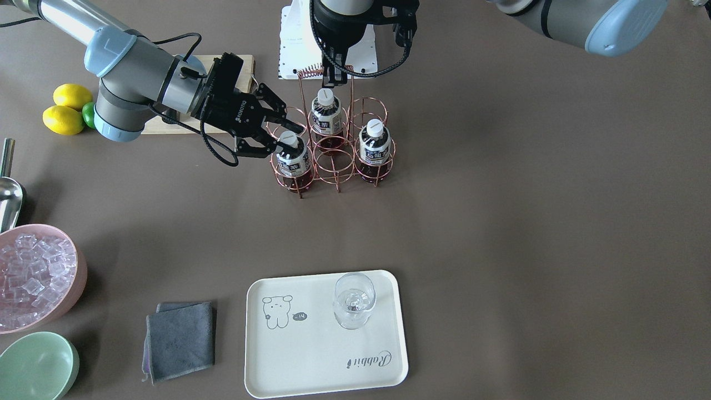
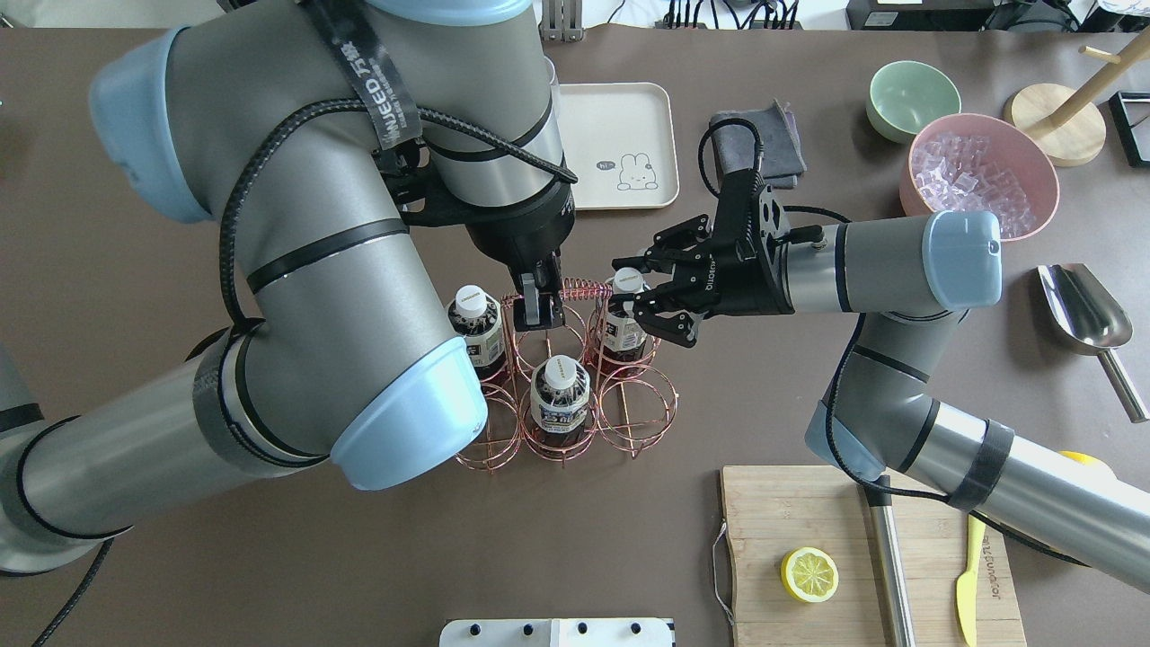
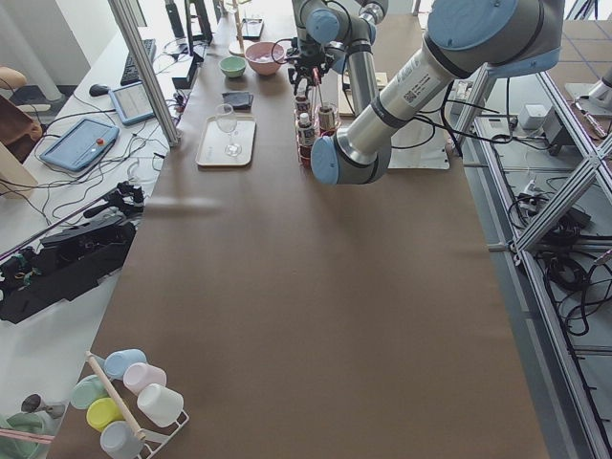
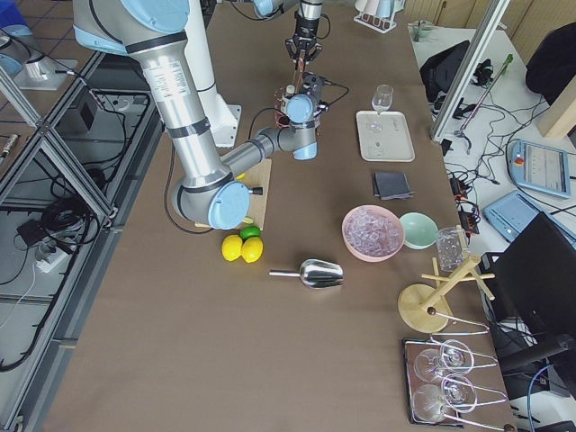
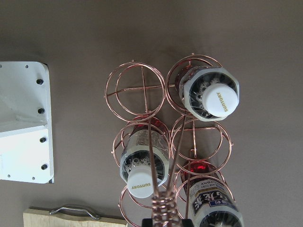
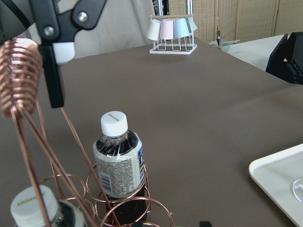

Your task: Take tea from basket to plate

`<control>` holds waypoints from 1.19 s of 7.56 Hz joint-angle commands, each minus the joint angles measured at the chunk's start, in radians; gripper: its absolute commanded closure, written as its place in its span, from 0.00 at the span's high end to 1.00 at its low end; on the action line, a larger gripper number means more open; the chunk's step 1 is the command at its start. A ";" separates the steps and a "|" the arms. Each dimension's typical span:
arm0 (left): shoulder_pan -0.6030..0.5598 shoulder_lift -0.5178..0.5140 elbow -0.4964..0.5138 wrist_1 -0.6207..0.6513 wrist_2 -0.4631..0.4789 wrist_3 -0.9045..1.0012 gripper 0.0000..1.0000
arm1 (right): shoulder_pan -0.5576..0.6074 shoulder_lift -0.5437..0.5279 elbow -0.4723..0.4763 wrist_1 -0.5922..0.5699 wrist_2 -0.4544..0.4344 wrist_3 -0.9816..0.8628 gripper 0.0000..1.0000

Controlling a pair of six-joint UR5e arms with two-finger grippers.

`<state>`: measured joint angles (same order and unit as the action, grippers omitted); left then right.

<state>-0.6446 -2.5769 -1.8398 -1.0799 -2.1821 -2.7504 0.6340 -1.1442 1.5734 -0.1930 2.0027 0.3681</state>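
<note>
Tea (image 1: 293,160) stands upright in a corner cell of the basket (image 1: 335,157). Its white cap sits between the wide-open fingers of the right gripper (image 1: 280,139), and whether they touch it cannot be told. One finger hides part of the neck, and ring wires cross the dark brown lower half. The black-and-white label's print is too small to read. Beyond those jaws stand a second bottle (image 1: 326,118) and a third bottle (image 1: 374,145). Left gripper (image 1: 335,75) pinches the basket's coiled handle, jaws narrow. Plate (image 1: 311,361) lies well apart from both.
</note>
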 commanded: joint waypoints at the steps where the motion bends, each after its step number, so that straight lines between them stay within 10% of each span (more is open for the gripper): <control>1: 0.000 0.001 0.005 0.000 0.002 0.000 0.00 | 0.000 -0.003 0.008 0.001 0.004 0.017 0.00; 9: 0.005 -0.002 0.004 0.000 0.004 0.000 0.00 | 0.131 0.011 0.154 -0.113 0.094 0.081 0.00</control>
<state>-0.6400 -2.5785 -1.8360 -1.0800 -2.1768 -2.7491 0.7112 -1.1433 1.6698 -0.2463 2.0521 0.4170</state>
